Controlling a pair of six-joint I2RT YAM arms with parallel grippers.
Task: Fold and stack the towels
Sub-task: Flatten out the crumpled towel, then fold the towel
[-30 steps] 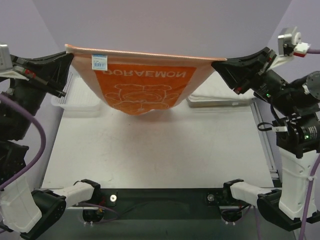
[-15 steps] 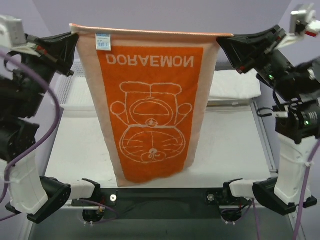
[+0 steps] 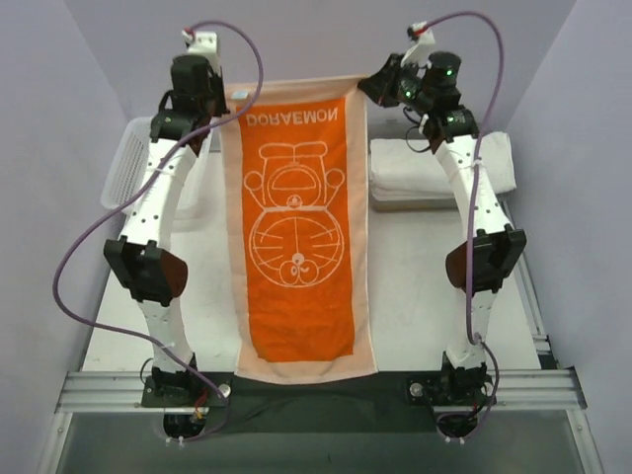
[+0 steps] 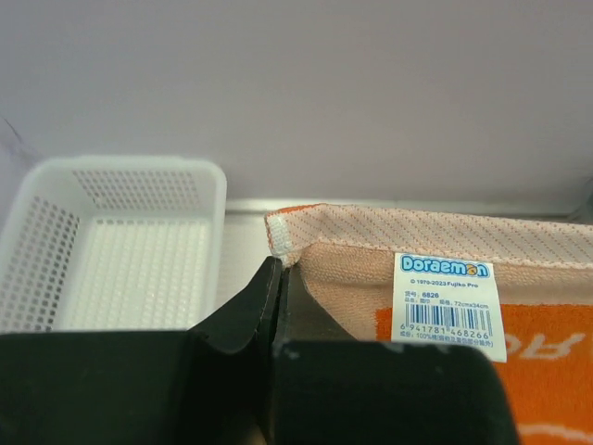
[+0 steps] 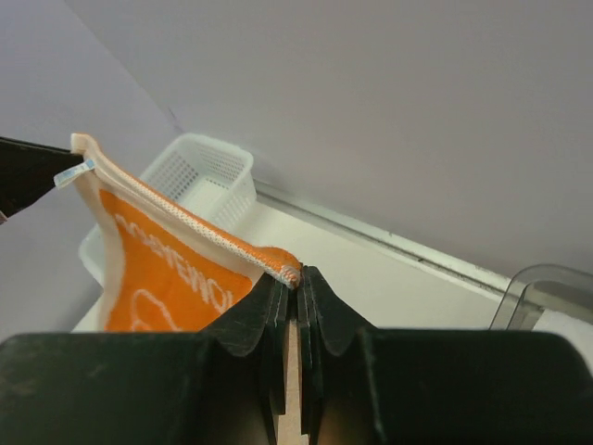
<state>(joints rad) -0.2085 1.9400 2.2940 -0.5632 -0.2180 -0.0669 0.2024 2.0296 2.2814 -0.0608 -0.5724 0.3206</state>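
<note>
Since the left hand [image 3: 227, 103] and right hand [image 3: 368, 87] each clamp a far corner of the orange towel [image 3: 299, 237], its long axis runs from them toward the counter's [image 3: 425, 296] near edge.

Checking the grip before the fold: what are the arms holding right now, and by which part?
One orange-and-white cartoon towel, held by both arms. The left gripper pinches its far-left corner and the right gripper its far-right corner, both shut on the cloth edge.
</note>
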